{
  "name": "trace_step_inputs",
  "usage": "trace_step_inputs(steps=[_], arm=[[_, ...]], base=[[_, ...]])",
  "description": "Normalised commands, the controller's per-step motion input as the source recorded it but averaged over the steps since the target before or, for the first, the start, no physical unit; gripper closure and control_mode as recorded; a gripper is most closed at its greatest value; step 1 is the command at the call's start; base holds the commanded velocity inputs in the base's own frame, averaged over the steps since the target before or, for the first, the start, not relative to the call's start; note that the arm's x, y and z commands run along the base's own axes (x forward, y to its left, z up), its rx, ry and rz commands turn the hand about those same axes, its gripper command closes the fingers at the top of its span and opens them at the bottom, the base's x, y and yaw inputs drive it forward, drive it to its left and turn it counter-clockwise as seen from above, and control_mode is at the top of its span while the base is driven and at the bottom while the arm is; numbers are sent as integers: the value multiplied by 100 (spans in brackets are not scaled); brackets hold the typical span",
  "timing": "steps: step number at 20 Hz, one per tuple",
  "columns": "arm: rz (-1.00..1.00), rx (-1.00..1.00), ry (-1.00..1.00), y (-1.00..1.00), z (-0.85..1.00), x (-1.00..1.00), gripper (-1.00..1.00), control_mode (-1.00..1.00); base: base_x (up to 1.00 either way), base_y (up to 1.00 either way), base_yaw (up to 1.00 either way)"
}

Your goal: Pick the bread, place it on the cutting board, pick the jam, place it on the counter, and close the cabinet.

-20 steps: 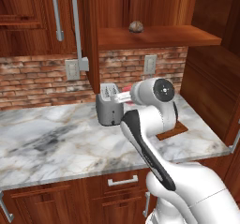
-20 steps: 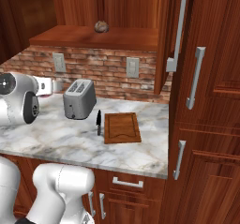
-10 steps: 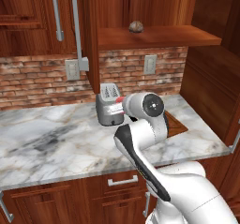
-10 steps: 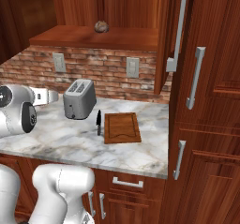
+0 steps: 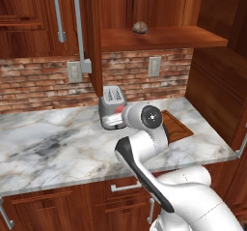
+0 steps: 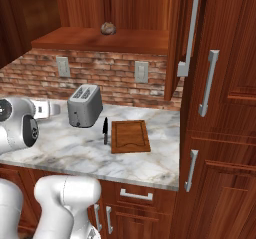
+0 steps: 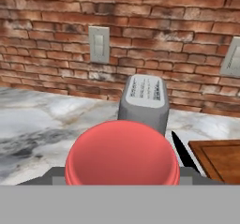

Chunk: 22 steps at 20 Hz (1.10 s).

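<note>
Hand view: a round red shape, the jam (image 7: 122, 153), sits right up against the camera where the jaws would be. Their tips are hidden behind it, so the jaws seem to be clenched on the jam, though the grasp itself cannot be seen. Beyond the jam stands the grey toaster (image 7: 143, 101), upright on the white marble table (image 7: 37, 120), with its slots facing up. To the right of the toaster lies a dark knife (image 7: 182, 153), and right of that is a corner of the board (image 7: 220, 160). A brick wall (image 7: 47, 40) with a pale switch plate (image 7: 99, 44) runs behind.

In the left base view a red patch of the jam (image 5: 115, 111) shows at the end of the arm, just in front of the toaster (image 5: 112, 99) and above the table (image 5: 48, 143). The board (image 5: 179, 127) lies flat on the table to the right, partly behind the arm. The bread (image 5: 140, 27) sits on the cabinet's shelf (image 5: 164, 37), high above the table. The cabinet door (image 5: 94, 41) stands open, edge-on to the camera.

From the right base view the bread (image 6: 108, 28) is alone on the shelf, the knife (image 6: 105, 131) lies just left of the bare board (image 6: 131, 136), and the toaster (image 6: 85, 105) stands further left.
</note>
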Motion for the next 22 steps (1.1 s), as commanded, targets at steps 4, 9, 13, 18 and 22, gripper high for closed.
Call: trace_step_inputs(steps=[4, 9, 13, 18, 22], arm=[[0, 1, 5, 11, -14, 1, 100, -100], [0, 2, 5, 9, -17, 3, 100, -100], [0, 3, 4, 5, -14, 12, 100, -100], [0, 1, 0, 0, -22, 22, 100, -100], [0, 0, 0, 0, -22, 29, 100, -100]], base=[[0, 0, 0], [0, 0, 0], [0, 0, 0], [0, 0, 0], [0, 0, 0]])
